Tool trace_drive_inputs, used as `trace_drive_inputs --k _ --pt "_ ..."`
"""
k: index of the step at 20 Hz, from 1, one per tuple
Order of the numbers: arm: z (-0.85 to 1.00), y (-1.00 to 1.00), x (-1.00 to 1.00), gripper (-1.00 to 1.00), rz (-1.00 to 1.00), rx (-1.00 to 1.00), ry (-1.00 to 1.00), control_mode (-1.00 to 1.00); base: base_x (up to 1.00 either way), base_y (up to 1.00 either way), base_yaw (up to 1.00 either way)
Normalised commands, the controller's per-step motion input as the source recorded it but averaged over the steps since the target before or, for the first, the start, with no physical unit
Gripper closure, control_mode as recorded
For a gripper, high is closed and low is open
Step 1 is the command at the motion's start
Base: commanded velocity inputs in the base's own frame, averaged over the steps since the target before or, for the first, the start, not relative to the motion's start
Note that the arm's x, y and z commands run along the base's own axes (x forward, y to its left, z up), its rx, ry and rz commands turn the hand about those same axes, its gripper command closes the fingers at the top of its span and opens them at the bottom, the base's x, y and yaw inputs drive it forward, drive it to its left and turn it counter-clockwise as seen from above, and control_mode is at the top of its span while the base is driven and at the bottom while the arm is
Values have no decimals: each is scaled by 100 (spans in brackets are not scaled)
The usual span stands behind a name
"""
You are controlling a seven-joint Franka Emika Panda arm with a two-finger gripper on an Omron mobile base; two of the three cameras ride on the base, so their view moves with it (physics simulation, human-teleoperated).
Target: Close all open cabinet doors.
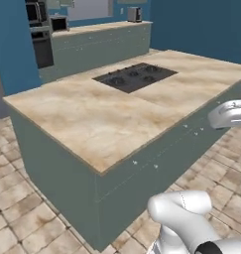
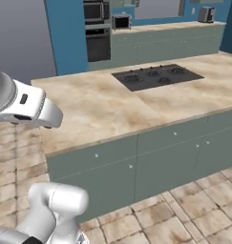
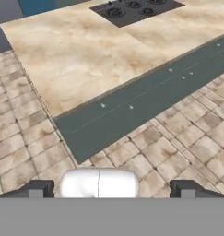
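The grey-green cabinet doors (image 2: 165, 174) on the island's front lie flush with the drawer fronts above them, small pale knobs showing. In the hand view the same cabinet doors (image 3: 132, 108) form one flat dark band under the counter edge. More grey-green doors (image 1: 102, 47) run under the far wall counter and look shut from here. Small grey-green panels high on the far wall (image 2: 123, 4) are too small to judge. My gripper (image 3: 111, 189) is open, its fingertips (image 3: 36, 189) wide apart with nothing between them, held high above the tiled floor in front of the island.
The island has a beige stone top (image 1: 92, 114) with a black cooktop (image 1: 134, 77). A wall oven (image 2: 97, 40) and a microwave (image 2: 121, 21) stand at the back left, a toaster (image 2: 206, 14) at the back right. Tiled floor (image 3: 178, 138) surrounds the island.
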Motion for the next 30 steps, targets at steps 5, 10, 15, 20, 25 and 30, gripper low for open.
trace_drive_inputs --k 5,10,15,20,25,30 --pt "0 0 0 -100 0 0 0 100 -2 100 -33" --pt "0 0 0 -100 0 0 0 100 -6 100 -28" --pt "0 0 0 -100 0 0 0 100 0 100 -28" --pt "0 0 0 -100 0 0 0 100 1 100 -30" --pt "0 0 0 -100 0 0 0 100 0 100 -28" --pt "0 0 0 -100 0 0 0 100 0 100 -28"
